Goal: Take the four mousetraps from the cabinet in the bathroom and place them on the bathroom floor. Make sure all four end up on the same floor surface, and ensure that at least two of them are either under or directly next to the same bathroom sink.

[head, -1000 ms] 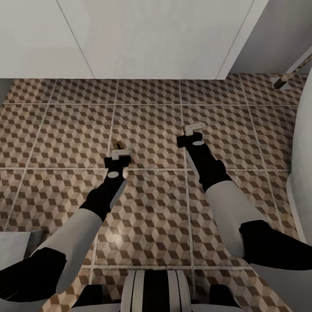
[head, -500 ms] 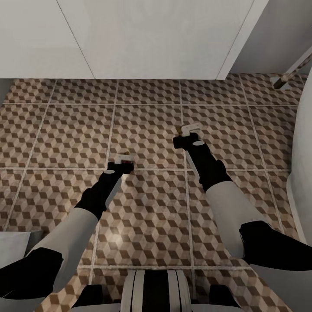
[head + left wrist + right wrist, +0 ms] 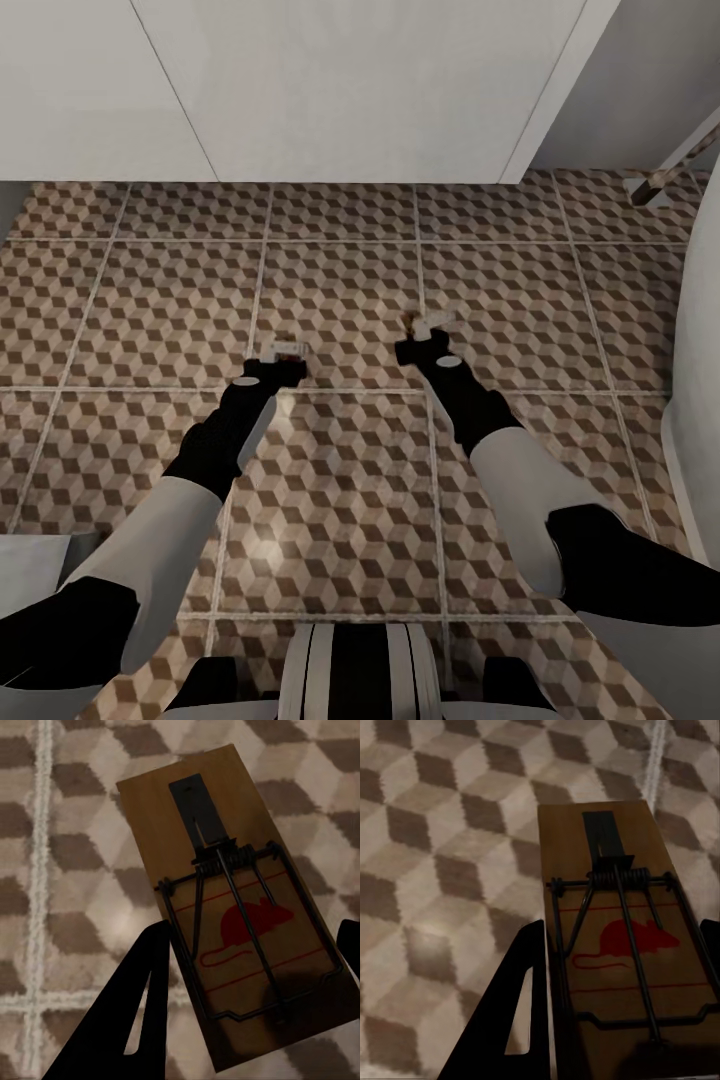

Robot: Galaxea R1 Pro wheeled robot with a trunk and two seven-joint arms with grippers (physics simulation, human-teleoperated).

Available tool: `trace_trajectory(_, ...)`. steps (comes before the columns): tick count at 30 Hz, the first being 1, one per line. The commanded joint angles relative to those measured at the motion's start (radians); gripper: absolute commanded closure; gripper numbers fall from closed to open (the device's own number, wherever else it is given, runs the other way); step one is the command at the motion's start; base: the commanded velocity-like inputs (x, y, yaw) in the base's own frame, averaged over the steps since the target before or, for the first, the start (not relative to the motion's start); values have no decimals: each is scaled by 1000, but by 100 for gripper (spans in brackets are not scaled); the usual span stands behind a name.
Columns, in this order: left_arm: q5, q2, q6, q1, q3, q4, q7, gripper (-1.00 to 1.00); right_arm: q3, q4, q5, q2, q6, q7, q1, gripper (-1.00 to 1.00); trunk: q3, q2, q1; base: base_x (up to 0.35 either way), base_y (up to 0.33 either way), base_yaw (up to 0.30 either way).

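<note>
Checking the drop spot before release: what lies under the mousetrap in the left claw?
Under the mousetrap in the left claw shows cube-patterned bathroom floor with a pale grout line. The patch directly beneath the board is covered; whether it touches the tiles is unclear.

Both arms reach forward and down from the robot's trunk, white upper sections giving way to black forearms. The left gripper (image 3: 285, 352) points down and slightly inward, its dark fingers (image 3: 142, 997) set against the two long edges of a mousetrap (image 3: 240, 922). The right gripper (image 3: 428, 325), a little further forward, clasps a second mousetrap (image 3: 622, 945) the same way.
</note>
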Motion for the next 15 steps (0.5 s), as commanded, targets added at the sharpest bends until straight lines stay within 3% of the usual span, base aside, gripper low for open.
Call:
trace_trajectory(1,7,1,8,0,-3,1,9,100,2,7,9,0,-4,-11,0,100,-1,0,0,0,0,0)
trace_trajectory(15,5,-2,23,0,-4,82,14,100,2,120,9,0,-117,-30,0,100,-1,0,0,0,0,0)
